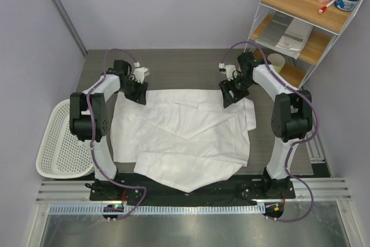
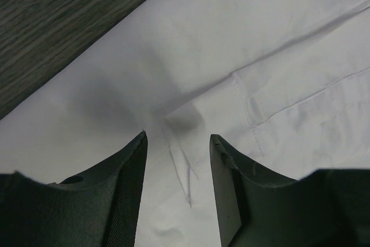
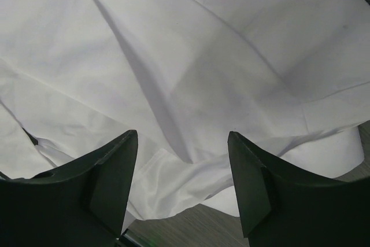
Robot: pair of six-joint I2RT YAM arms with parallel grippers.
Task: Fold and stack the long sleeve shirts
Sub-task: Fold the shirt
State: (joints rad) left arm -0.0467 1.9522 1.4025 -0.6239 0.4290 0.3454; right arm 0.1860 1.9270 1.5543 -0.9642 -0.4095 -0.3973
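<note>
A white long sleeve shirt (image 1: 185,134) lies spread on the dark table, its sleeves folded across the body. My left gripper (image 1: 139,92) is open over the shirt's far left corner; in the left wrist view its jaws (image 2: 178,137) straddle a small crease in the cloth (image 2: 231,44), with nothing held. My right gripper (image 1: 232,92) is open over the far right corner; in the right wrist view its jaws (image 3: 182,134) hang over rumpled cloth (image 3: 191,56) near the shirt's edge, empty.
A white perforated basket (image 1: 60,143) stands at the left table edge. A wire-and-wood shelf (image 1: 300,21) at the back right holds booklets (image 1: 286,33), a pink box and a jar. Bare dark table (image 1: 185,67) lies behind the shirt.
</note>
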